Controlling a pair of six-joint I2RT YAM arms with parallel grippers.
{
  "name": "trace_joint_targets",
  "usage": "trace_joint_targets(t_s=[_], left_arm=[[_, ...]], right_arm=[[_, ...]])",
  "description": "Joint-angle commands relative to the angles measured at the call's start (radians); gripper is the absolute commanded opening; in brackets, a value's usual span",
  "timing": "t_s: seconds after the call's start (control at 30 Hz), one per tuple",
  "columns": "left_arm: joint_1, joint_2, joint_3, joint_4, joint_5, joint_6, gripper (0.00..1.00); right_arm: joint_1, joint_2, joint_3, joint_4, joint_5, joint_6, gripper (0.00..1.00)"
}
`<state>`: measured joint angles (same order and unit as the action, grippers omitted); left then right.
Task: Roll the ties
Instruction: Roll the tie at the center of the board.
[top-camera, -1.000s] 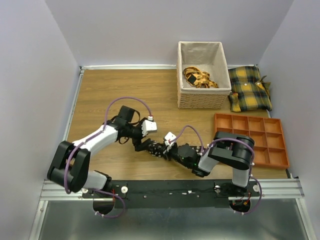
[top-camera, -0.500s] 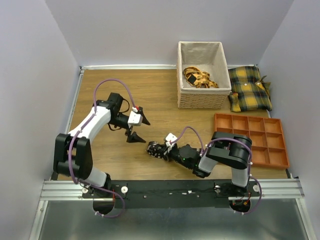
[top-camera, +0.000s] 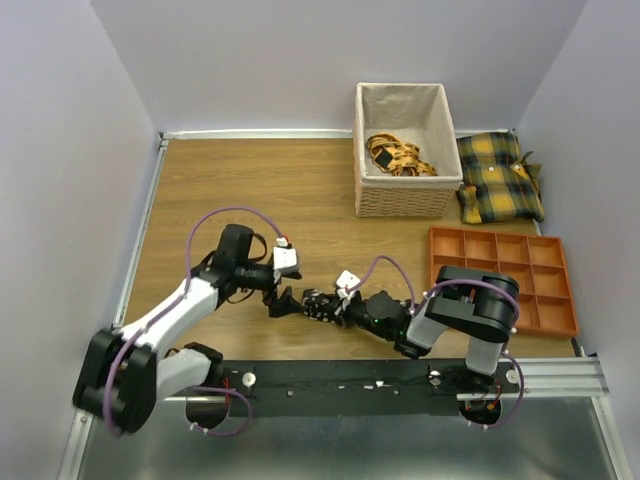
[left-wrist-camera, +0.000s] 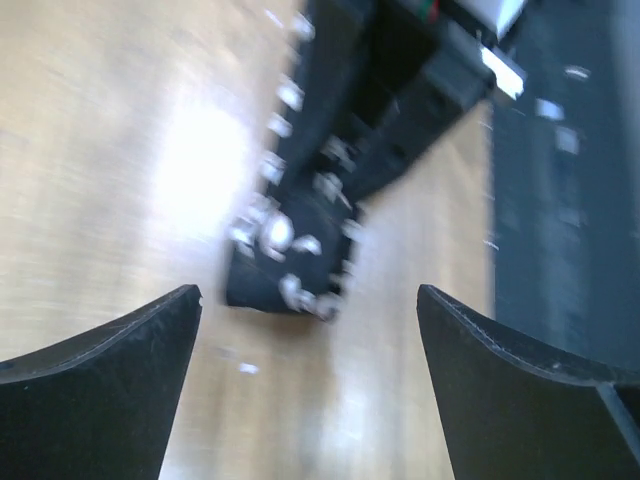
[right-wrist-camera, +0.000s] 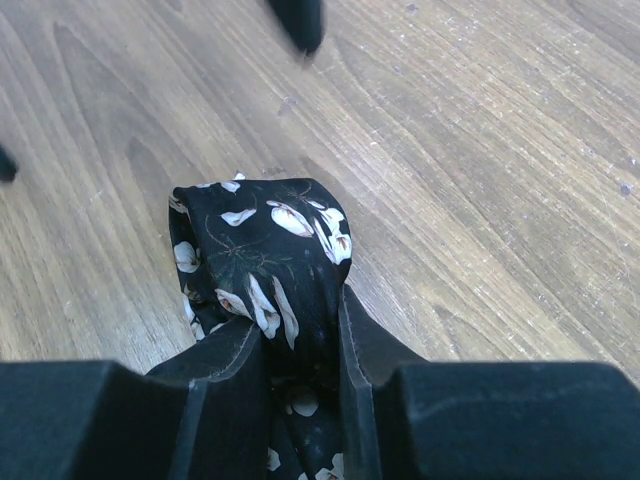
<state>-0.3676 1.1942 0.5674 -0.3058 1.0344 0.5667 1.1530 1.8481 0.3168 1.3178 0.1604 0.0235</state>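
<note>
A black tie with white flowers (right-wrist-camera: 260, 250) is bunched into a small coil on the wooden table. My right gripper (right-wrist-camera: 300, 315) is shut on its near end, and the coil sticks out past the fingertips. From above, the tie (top-camera: 318, 303) lies in front of the arm bases, with the right gripper (top-camera: 337, 308) on its right side. My left gripper (top-camera: 283, 300) hovers just left of the coil, open and holding nothing. In the blurred left wrist view the tie (left-wrist-camera: 295, 235) lies just beyond the open left gripper (left-wrist-camera: 308, 292). One left fingertip (right-wrist-camera: 298, 22) shows beyond the coil.
A wicker basket (top-camera: 405, 200) at the back holds yellow-and-black fabric (top-camera: 398, 155). Plaid cushions (top-camera: 500, 178) lie to its right. An orange compartment tray (top-camera: 505, 278) sits on the right. The black mounting rail (top-camera: 340, 382) runs along the near edge.
The left gripper stayed open, swung back to the left, then returned just left of the coil. The right gripper has kept its grip on the tie.
</note>
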Motion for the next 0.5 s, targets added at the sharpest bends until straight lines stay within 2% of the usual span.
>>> trace_joint_targets(t_s=[0.0, 0.1, 0.17, 0.23, 0.27, 0.3, 0.33, 0.37, 0.4, 0.47], left_arm=[[-0.071, -0.208, -0.106, 0.353, -0.250, -0.228, 0.99], [-0.108, -0.182, -0.101, 0.398, -0.320, -0.214, 0.99], [-0.114, -0.047, 0.010, 0.273, -0.275, -0.132, 0.99], [-0.114, 0.043, 0.066, 0.266, -0.273, -0.096, 0.99], [-0.111, 0.047, 0.054, 0.474, -0.283, -0.153, 0.99], [-0.110, 0.044, 0.039, 0.597, -0.260, -0.345, 0.99], [-0.113, 0.030, -0.007, 0.729, -0.232, -0.466, 0.99], [-0.125, 0.024, -0.041, 0.992, -0.214, -0.629, 0.99], [-0.140, 0.015, -0.084, 1.108, -0.215, -0.830, 0.99], [-0.212, -0.036, -0.236, 1.244, -0.256, -0.872, 0.99]], right_arm=[[0.011, -0.016, -0.021, -0.131, -0.065, -0.066, 0.01], [0.011, -0.009, -0.001, -0.141, -0.082, -0.070, 0.01], [0.011, 0.002, 0.001, -0.124, -0.091, -0.069, 0.01], [0.011, 0.013, -0.005, -0.089, -0.087, -0.060, 0.01], [0.011, 0.014, -0.007, -0.086, -0.082, -0.056, 0.01], [0.011, 0.013, -0.010, -0.094, -0.078, -0.051, 0.01], [0.011, 0.004, -0.022, -0.097, -0.061, -0.047, 0.01], [0.010, 0.002, -0.030, -0.094, -0.055, -0.045, 0.01], [0.010, -0.001, -0.035, -0.086, -0.048, -0.046, 0.01], [0.010, -0.004, -0.045, -0.086, -0.048, -0.053, 0.01]])
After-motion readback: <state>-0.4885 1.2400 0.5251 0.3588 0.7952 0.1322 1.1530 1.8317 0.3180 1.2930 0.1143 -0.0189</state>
